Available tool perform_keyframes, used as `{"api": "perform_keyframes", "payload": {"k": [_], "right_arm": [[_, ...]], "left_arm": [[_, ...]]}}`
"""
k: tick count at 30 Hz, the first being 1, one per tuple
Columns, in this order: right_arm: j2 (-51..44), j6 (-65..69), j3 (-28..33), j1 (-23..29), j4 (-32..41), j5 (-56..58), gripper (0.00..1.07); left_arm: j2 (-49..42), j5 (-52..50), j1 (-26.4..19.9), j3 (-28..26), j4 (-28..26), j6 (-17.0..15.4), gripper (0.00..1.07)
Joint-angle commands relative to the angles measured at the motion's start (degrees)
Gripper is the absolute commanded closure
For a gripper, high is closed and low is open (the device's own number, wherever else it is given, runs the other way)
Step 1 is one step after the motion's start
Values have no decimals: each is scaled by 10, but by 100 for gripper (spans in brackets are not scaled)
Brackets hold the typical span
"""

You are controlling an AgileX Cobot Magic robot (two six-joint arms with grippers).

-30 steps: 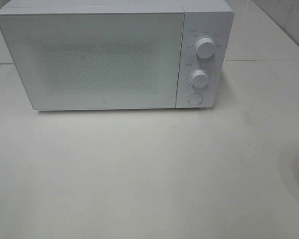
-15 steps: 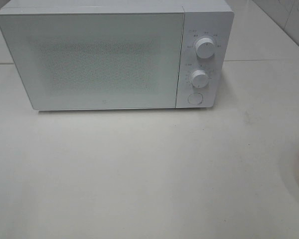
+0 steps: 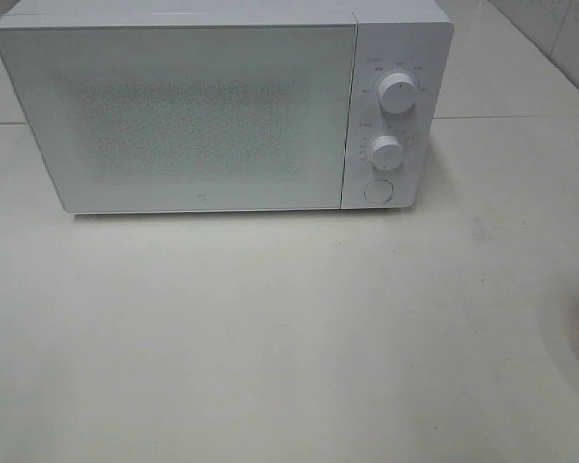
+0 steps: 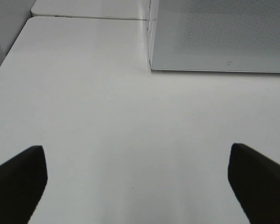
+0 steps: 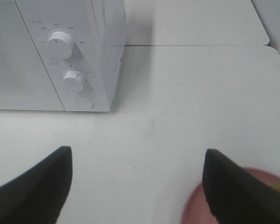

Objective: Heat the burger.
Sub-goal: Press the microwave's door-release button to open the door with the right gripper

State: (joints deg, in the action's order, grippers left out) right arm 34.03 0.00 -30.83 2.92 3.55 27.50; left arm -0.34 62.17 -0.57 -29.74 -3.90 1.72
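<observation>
Plate (image 5: pixel 193 210), pink, round: clear in right wrist view only. White box-shaped microwave (image 3: pixel 222 106) shut. Released: left end effector (image 4: pixel 135 147), right end effector (image 5: pixel 137 149).

L pincer (image 4: pixel 135 154) wide open, empty, R pincer (image 5: pixel 137 156) open, empty, both hovering

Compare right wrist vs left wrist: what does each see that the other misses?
Right wrist only: upper knob, lower knob, round button, the rim of a pink plate, and the open right gripper. Left wrist only: the small mark low on the door, and the open left gripper. Both: the white microwave, its door, and bare table.
</observation>
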Motion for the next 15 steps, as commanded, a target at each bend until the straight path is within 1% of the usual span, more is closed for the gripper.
{"api": "perform_keyframes", "payload": {"k": [1, 2, 3, 4, 5, 6, 7, 8, 10, 12, 14, 15], "right_arm": [[25, -3, 17, -1, -3, -62, 32], [36, -3, 34, -1, -3, -112, 32], [36, -3, 34, -1, -3, -112, 32], [45, -3, 54, -1, -3, -165, 32], [45, -3, 54, -1, -3, -165, 32], [49, -3, 64, -1, -3, -195, 32], [59, -3, 80, -1, -3, -256, 32], [59, -3, 80, -1, -3, -256, 32], [80, 0, 98, -1, -3, -324, 32], [89, 0, 102, -1, -3, -339, 32], [116, 0, 112, -1, -3, -383, 32], [116, 0, 112, -1, -3, -383, 32]], "left_arm": [[-14, -9, 3, 1, 0, -1, 9], [-14, -9, 3, 1, 0, -1, 9], [-14, -9, 3, 1, 0, -1, 9], [-14, -9, 3, 1, 0, -1, 9], [-14, -9, 3, 1, 0, -1, 9], [-14, -9, 3, 1, 0, -1, 9], [-14, -9, 3, 1, 0, -1, 9], [-14, -9, 3, 1, 0, -1, 9], [-14, -9, 3, 1, 0, -1, 9], [-14, -9, 3, 1, 0, -1, 9], [-14, -9, 3, 1, 0, -1, 9], [-14, -9, 3, 1, 0, -1, 9]]}}
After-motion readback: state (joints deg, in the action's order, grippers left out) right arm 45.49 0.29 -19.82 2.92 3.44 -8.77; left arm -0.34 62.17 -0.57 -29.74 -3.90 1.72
